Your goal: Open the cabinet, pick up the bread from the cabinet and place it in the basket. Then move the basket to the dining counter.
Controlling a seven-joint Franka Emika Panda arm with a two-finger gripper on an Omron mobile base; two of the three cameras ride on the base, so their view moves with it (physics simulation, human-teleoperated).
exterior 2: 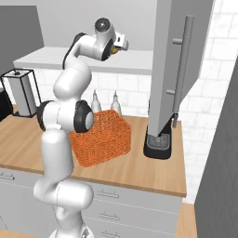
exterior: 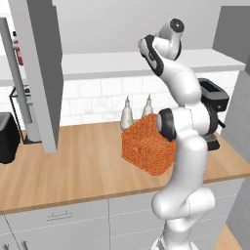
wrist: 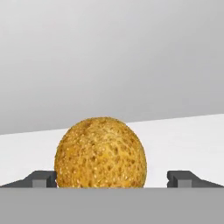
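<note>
The cabinet stands open, its grey door (exterior: 41, 73) (exterior 2: 174, 69) swung out with the long silver handle showing. My arm reaches up onto the pale inner shelf (exterior: 112, 63) (exterior 2: 139, 60). The bread (wrist: 100, 153), a round golden bun, rests on that shelf in the hand view, between my open gripper (wrist: 111, 178) (exterior 2: 122, 44). One fingertip shows on each side of the bun, with a gap to it on the right. The orange woven basket (exterior: 146, 144) (exterior 2: 100, 137) sits on the wood worktop below the arm. The dining counter is out of view.
Two pale bottles (exterior: 127, 114) (exterior: 147, 107) stand behind the basket by the white tiles. A dark coffee machine (exterior: 212, 105) (exterior 2: 158, 144) is at the worktop's right end, under the open door. A black appliance (exterior: 7, 136) sits at the far left.
</note>
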